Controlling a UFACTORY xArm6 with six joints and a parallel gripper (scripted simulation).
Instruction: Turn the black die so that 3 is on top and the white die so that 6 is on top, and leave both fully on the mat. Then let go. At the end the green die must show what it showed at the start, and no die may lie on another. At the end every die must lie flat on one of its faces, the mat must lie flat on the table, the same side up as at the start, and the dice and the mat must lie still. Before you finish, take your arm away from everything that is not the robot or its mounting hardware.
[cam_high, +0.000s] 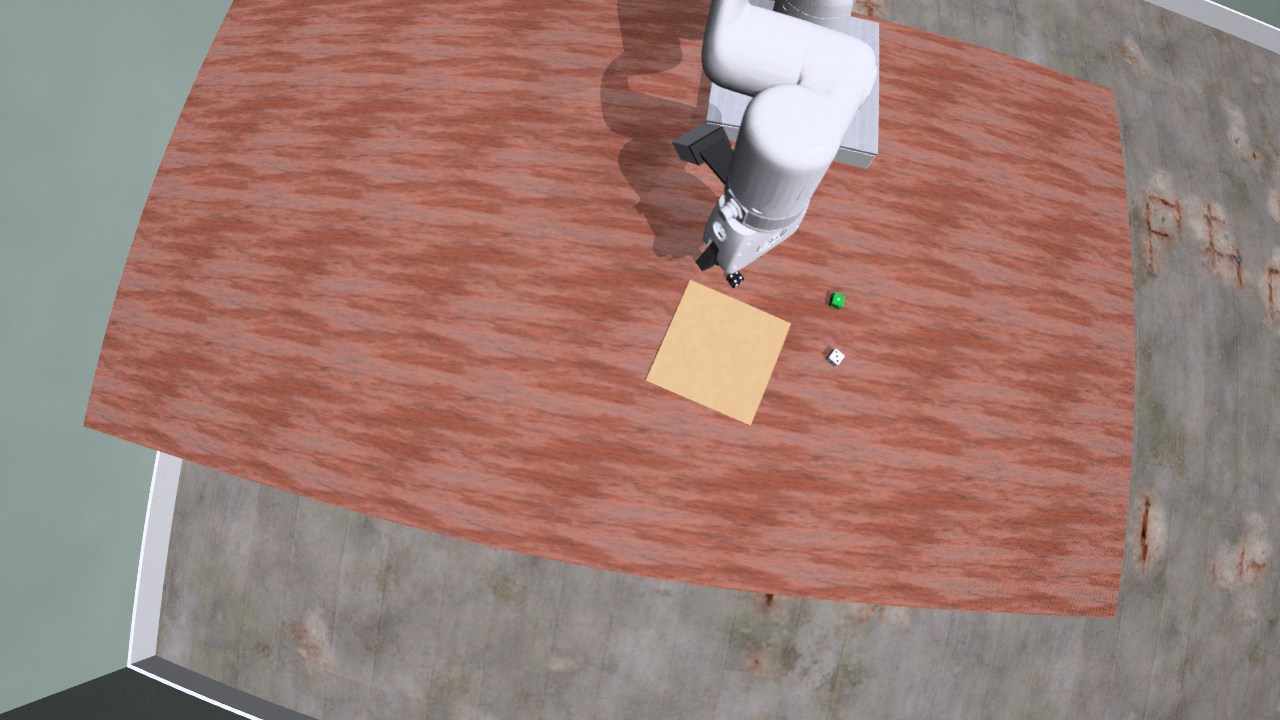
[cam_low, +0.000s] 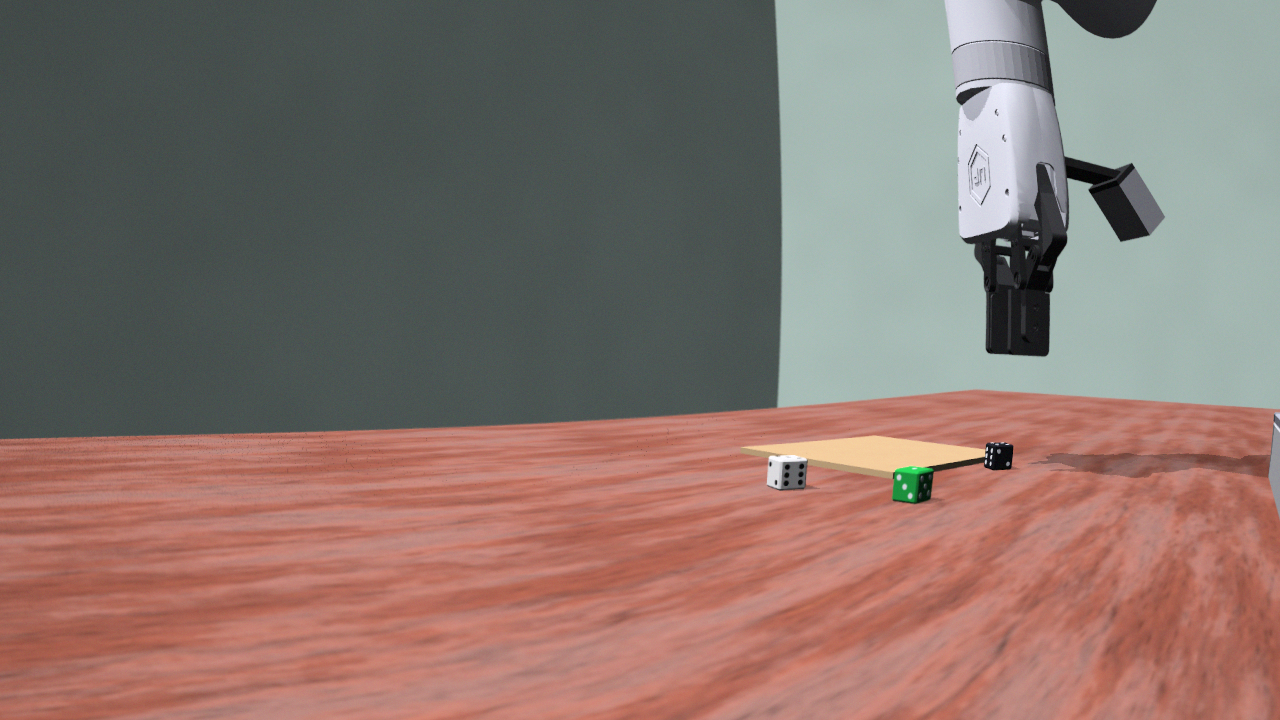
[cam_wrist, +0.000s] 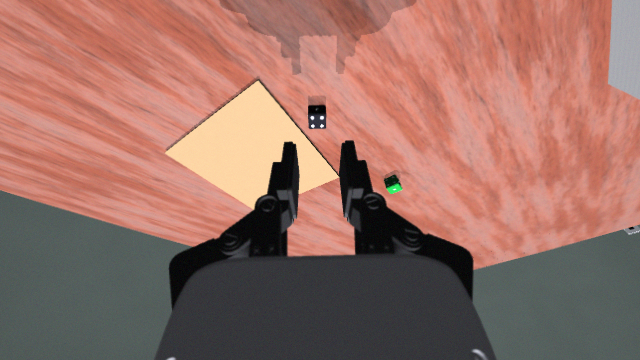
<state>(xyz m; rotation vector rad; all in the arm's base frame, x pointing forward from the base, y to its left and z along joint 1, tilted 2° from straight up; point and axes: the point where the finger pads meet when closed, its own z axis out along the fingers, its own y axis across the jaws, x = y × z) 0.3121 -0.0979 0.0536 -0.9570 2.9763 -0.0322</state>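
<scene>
The tool (cam_high: 716, 263) (cam_low: 1017, 354) (cam_wrist: 319, 157) is released, its fingers partly apart above the tabletop (cam_high: 447, 313) (cam_low: 447, 582) (cam_wrist: 500, 125). From above, the black die (cam_high: 734, 279) (cam_low: 998, 455) (cam_wrist: 317, 117) sits just off the mat (cam_high: 718, 351) (cam_low: 868, 452) (cam_wrist: 240, 145) edge, near 12 o'clock; the green die (cam_high: 837, 300) (cam_low: 912, 484) (cam_wrist: 393, 184) is at 2, the white die (cam_high: 835, 356) (cam_low: 786, 471) at 3 (both off it too). Open room stretches towards 9.
</scene>
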